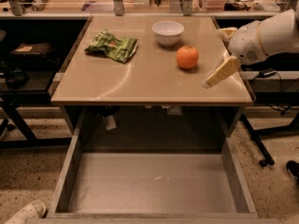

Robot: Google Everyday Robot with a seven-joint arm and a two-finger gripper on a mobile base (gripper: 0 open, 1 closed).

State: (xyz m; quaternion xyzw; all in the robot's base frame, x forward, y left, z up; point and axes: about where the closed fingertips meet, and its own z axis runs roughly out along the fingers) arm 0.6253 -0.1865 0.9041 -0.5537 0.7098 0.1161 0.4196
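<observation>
At the right edge of the worktop [140, 80]: one gripper [212, 57], mounted on a white arm [275, 34] that enters from the right of the camera view. The jaws stand spread, one tan finger [223, 72] slanting down and left with its tip over the right margin of the tan surface, the other showing only as a short tan stub higher up beside the white wrist housing. Nothing is between them.

Item 1: orange [187, 57], round, resting on the worktop right of centre. It lies near the gripper, to the left of it and clear of the lower finger; no contact.

Item 2: white bowl [167, 32], upright, behind the orange and slightly left of it, close to it but apart.

Item 3: green snack bag [112, 45], crumpled and lying flat on the left half of the surface, well apart from the orange and the gripper.

Item 4: drawer [140, 185], grey metal, pulled fully out below the front edge of the worktop, its floor exposed with a few pale specks.

Item 5: light-coloured shoe [25, 213], on the speckled floor at the lower left corner, just beside the drawer's front left end.

Dark frames and cables flank the worktop on both sides.
</observation>
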